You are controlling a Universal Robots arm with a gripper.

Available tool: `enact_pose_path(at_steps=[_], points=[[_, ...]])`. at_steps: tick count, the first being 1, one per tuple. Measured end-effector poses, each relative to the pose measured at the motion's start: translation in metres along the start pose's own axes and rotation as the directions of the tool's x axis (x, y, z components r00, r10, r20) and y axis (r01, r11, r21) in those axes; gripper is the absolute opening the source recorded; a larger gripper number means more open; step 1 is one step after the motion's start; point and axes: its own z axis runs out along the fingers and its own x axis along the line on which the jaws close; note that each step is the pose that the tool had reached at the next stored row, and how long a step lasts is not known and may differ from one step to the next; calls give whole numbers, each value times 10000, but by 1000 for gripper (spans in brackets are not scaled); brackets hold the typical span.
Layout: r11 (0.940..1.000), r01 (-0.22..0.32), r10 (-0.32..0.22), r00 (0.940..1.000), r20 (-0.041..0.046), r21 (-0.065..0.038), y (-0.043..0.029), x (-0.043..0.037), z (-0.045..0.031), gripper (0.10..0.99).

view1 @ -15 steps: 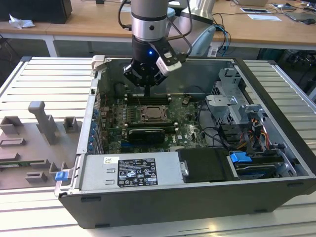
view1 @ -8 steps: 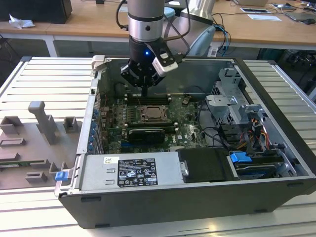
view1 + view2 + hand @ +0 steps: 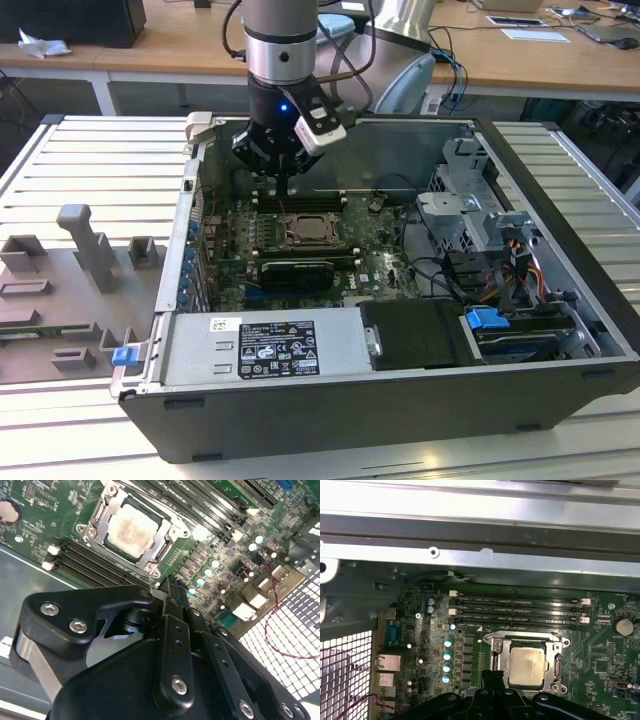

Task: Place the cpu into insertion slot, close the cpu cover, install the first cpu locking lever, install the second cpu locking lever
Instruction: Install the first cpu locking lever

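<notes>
The cpu (image 3: 131,530) lies flat in the insertion slot (image 3: 290,232) on the green board, its pale metal face up. The silvery cpu cover (image 3: 98,529) is folded down around it, and the chip shows through the cover's window. In the first wrist view the cpu (image 3: 526,666) sits inside the same frame (image 3: 556,666). My gripper (image 3: 288,190) hangs above the board just behind the socket, toward the memory slots. Its black fingers are shut together with nothing between them, and the tip (image 3: 170,582) hovers close to a corner of the socket. Whether the thin locking levers are latched I cannot tell.
Long black memory slots (image 3: 520,607) run beside the socket. The open case holds a power supply (image 3: 265,345) at the front, a drive cage (image 3: 470,215) and bundled cables on the exterior view's right. A grey fixture plate (image 3: 85,250) lies outside the case on the left.
</notes>
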Motion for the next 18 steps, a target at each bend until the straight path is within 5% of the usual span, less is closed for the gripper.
enact_pose_path(at_steps=[18], points=[[9992,-411,411,9992,6,2,51,204,27,106]])
